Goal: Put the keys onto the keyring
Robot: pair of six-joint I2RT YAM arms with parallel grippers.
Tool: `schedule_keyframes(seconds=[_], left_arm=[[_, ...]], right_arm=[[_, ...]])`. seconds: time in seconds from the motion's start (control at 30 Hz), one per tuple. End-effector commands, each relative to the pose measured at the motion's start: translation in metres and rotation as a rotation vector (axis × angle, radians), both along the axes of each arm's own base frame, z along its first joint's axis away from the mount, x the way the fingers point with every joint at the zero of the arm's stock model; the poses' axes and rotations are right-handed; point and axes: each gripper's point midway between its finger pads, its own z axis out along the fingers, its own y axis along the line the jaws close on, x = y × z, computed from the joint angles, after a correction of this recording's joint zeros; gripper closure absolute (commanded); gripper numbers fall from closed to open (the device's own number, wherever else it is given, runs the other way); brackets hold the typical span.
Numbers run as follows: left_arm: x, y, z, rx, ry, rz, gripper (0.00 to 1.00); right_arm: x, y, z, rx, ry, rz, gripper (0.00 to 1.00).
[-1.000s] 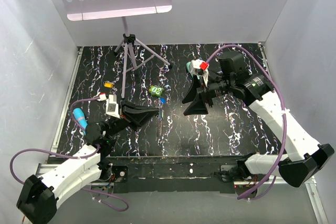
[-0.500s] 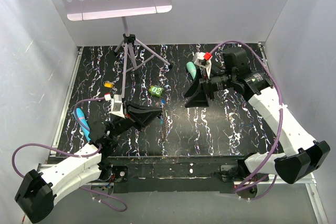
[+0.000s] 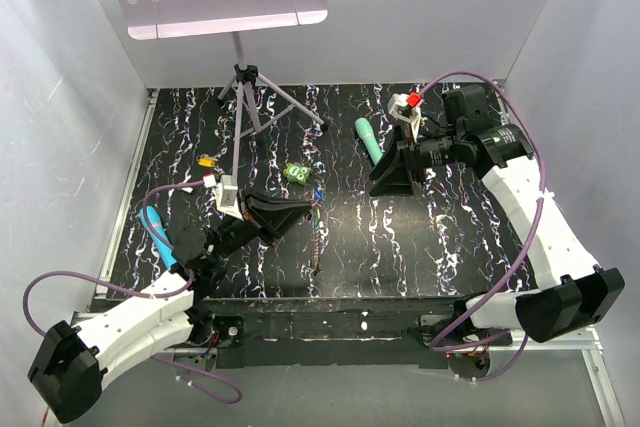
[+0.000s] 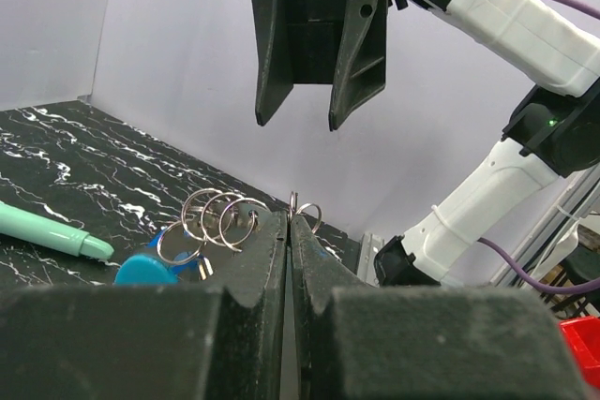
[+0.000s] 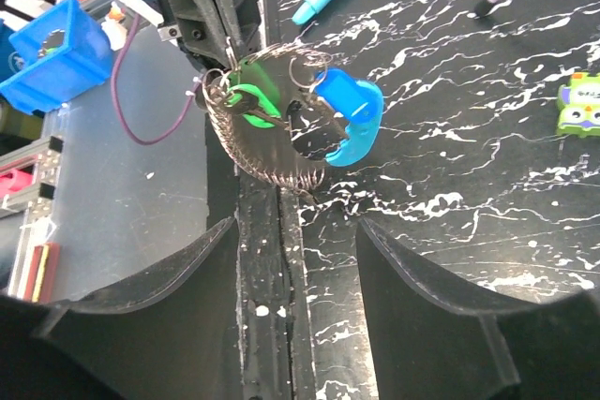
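My left gripper is shut on a wire ring of the keyring. It holds the keyring off the table, with the grey chain hanging below. In the right wrist view the keyring shows its blue clasp, and a light green key sits among the rings. The yellow-orange key lies on the table at the far left. My right gripper is open and empty. It is raised to the right of the keyring and faces it.
A teal pen lies behind the right gripper. A square green object sits mid-table. Another teal pen lies beside the left arm. A music stand tripod stands at the back left. The table's front edge is below the right gripper.
My right gripper has drawn back to the right, away from the keyring. My left gripper has shifted slightly right with the keyring, whose chain now hangs lower.
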Motion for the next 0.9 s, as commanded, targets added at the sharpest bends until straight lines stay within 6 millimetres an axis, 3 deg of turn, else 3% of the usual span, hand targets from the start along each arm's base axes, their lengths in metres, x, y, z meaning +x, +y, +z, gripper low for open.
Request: schedule_keyframes(seconds=[0.0, 0.4, 0.87], left_arm=[[0.001, 0.004, 0.030, -0.041, -0.057, 0.030, 1.00], [-0.001, 0.000, 0.029, -0.031, -0.058, 0.014, 1.00], [0.002, -0.002, 0.027, -0.032, -0.057, 0.018, 1.00]], right_arm=[[-0.017, 0.002, 0.009, 0.034, 0.006, 0.085, 0.41], [-0.024, 0.017, 0.014, 0.019, -0.088, 0.133, 0.41], [-0.010, 0.036, 0.037, 0.032, -0.038, 0.089, 0.40]])
